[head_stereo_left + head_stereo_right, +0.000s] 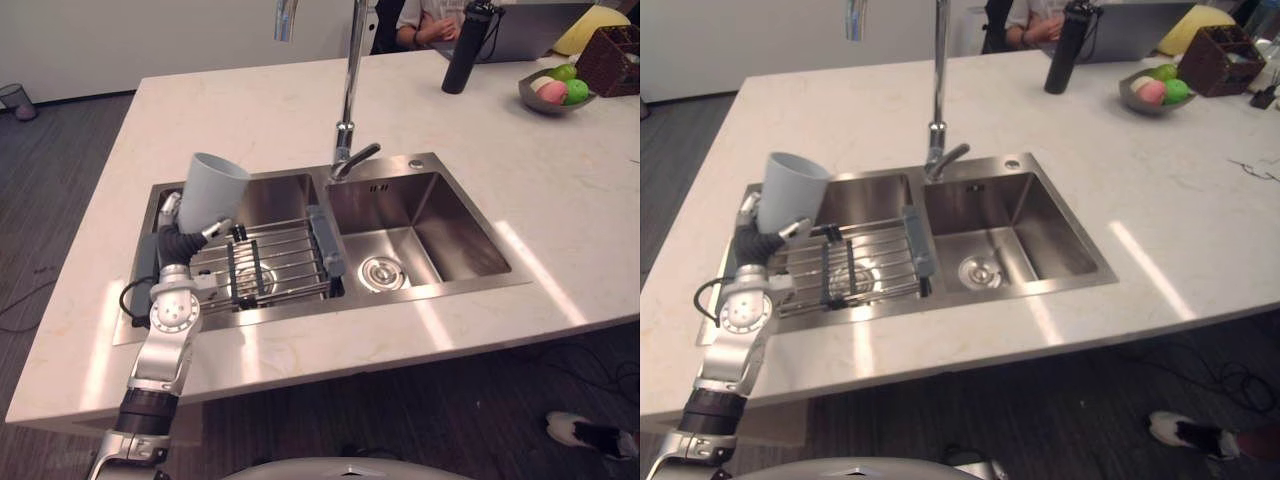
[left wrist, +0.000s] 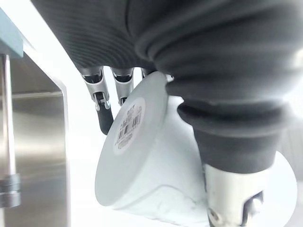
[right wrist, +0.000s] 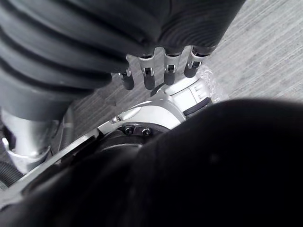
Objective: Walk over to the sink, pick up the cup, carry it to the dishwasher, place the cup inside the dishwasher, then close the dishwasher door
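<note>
Left robot hand (image 1: 180, 240) is closest to me, fingers (image 2: 105, 113) curled round the cup (image 1: 213, 192) w/ thumb (image 2: 227, 196) on the opposite side, so a firm grip. Cup is pale grey, held clear above the left basin (image 1: 275, 195) of the sink (image 1: 480, 282), tilted, mouth up and leaning away from me. Can't tell if there's anything inside it. Its base faces the wrist cam and carries a barcode sticker (image 2: 129, 124).

Left basin holds a wire rack (image 1: 275, 255) spanning it side to side, w/ a grey end piece on the divider side; nothing on the rack. Right basin (image 1: 440, 235) has just the drain strainer (image 1: 381, 272) in its bottom. Faucet (image 1: 347, 110) stands behind the divider.

Right robot hand (image 3: 148, 78) hangs over the floor (image 3: 265, 52), fingers relaxed, holding nothing.

On the far right of the table (image 1: 250, 110): a grey bowl (image 1: 530, 95) w/ green fruit (image 1: 576, 90) and a pink one (image 1: 552, 92), a dark woven basket (image 1: 610, 60) just beside it, contents too small to tell. Black bottle (image 1: 468, 48) stands upright near a laptop (image 1: 530, 30), w/ a person (image 1: 430, 20) sitting behind. Small bin (image 1: 15, 100) on the floor, far left.
</note>
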Tool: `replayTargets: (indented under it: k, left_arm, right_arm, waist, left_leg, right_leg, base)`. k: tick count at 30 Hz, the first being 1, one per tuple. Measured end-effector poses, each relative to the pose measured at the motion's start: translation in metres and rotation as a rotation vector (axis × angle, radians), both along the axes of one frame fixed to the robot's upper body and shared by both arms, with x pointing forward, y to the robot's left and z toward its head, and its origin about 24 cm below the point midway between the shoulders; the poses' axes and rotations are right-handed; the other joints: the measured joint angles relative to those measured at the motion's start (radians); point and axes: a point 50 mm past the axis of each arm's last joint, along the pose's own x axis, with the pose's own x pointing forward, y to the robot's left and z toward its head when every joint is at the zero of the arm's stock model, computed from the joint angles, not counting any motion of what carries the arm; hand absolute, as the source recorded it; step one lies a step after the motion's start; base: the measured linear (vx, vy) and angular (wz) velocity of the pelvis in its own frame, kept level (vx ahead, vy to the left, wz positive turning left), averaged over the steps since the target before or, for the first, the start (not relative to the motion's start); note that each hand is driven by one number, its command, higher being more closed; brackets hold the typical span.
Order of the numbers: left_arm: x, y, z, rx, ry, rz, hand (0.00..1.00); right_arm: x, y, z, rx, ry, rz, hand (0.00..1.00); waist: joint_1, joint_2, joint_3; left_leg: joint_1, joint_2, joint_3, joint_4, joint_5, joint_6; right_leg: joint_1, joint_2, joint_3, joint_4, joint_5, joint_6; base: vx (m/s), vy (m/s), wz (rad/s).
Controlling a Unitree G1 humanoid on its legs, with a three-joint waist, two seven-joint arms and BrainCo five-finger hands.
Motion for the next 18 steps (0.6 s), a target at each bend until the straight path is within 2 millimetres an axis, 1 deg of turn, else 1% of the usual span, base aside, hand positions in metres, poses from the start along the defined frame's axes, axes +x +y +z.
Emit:
replayTargets:
  k: [2, 3, 5, 6, 7, 9, 11, 14, 18]
  left_arm:
    - [-0.008, 0.008, 0.002, -0.133, -0.070, 0.026, 1.00]
    - [-0.013, 0.015, 0.003, -0.233, -0.119, 0.036, 1.00]
    - [-0.019, 0.018, 0.006, -0.316, -0.174, 0.054, 1.00]
    - [-0.022, 0.017, 0.010, -0.366, -0.226, 0.058, 1.00]
    - [-0.023, 0.017, 0.012, -0.388, -0.252, 0.057, 1.00]
    - [-0.035, 0.018, 0.020, -0.400, -0.341, 0.068, 1.00]
    - [-0.041, 0.019, 0.025, -0.401, -0.386, 0.088, 1.00]
    - [-0.047, 0.020, 0.027, -0.391, -0.418, 0.108, 1.00]
    - [-0.056, 0.022, 0.030, -0.374, -0.443, 0.141, 1.00]
  right_arm:
    - [-0.002, 0.000, 0.000, 0.001, 0.006, -0.002, 0.00]
    - [-0.002, 0.001, 0.000, 0.002, 0.005, 0.000, 0.00]
    - [-0.004, 0.003, 0.000, 0.008, 0.011, -0.004, 0.00]
    - [-0.005, 0.007, -0.001, 0.019, 0.015, -0.011, 0.00]
    - [-0.006, 0.007, -0.001, 0.021, 0.018, -0.014, 0.00]
    - [-0.007, 0.009, -0.002, 0.032, 0.029, -0.025, 0.00]
    - [-0.009, 0.009, -0.002, 0.037, 0.034, -0.035, 0.00]
    - [-0.013, 0.010, -0.002, 0.038, 0.042, -0.038, 0.00]
    - [-0.015, 0.011, -0.002, 0.053, 0.043, -0.061, 0.00]
  waist:
    - [0.004, -0.003, -0.013]
    - [0.007, -0.006, -0.015]
    - [0.012, -0.012, -0.020]
    - [0.025, -0.017, -0.023]
    - [0.030, -0.019, -0.025]
    - [0.035, -0.030, -0.032]
    - [0.041, -0.034, -0.040]
    - [0.052, -0.036, -0.052]
    - [0.054, -0.038, -0.070]
  left_leg:
    - [0.001, -0.001, -0.003, -0.014, 0.010, -0.001]
    - [0.003, -0.001, -0.006, -0.014, 0.010, -0.001]
    - [0.000, -0.001, -0.009, -0.014, 0.010, -0.001]
    - [0.000, -0.001, -0.010, -0.013, 0.010, -0.001]
    - [-0.001, -0.001, -0.010, -0.012, 0.010, -0.001]
    - [-0.001, -0.001, -0.010, -0.011, 0.010, -0.001]
    - [-0.001, -0.001, -0.010, -0.010, 0.010, -0.001]
    - [0.000, -0.001, -0.009, -0.009, 0.010, -0.001]
    - [0.000, 0.000, -0.008, -0.009, 0.010, -0.001]
  right_leg:
    - [0.001, 0.001, -0.005, -0.007, 0.002, 0.001]
    - [0.006, 0.001, -0.010, -0.011, 0.003, 0.001]
    - [0.006, 0.001, -0.011, -0.013, 0.003, 0.001]
    - [0.007, 0.001, -0.012, -0.013, 0.003, 0.001]
    - [0.007, 0.001, -0.011, -0.013, 0.003, 0.001]
    - [0.007, 0.001, -0.011, -0.013, 0.003, 0.001]
    - [0.007, 0.000, -0.011, -0.012, 0.003, 0.001]
    - [0.007, 0.000, -0.010, -0.010, 0.002, 0.001]
    - [0.007, 0.001, -0.011, -0.009, 0.002, 0.001]
  base:
    - [-0.01, -0.029, 0.07]
    - [-0.01, -0.030, 0.10]
    - [-0.01, -0.019, 0.06]
    - [0.00, 0.000, 0.00]
    - [0.00, 0.000, 0.00]
    - [0.00, 0.000, 0.00]
    - [-0.03, -0.015, -0.01]
    - [-0.04, -0.012, -0.01]
    - [-0.03, -0.011, 0.01]
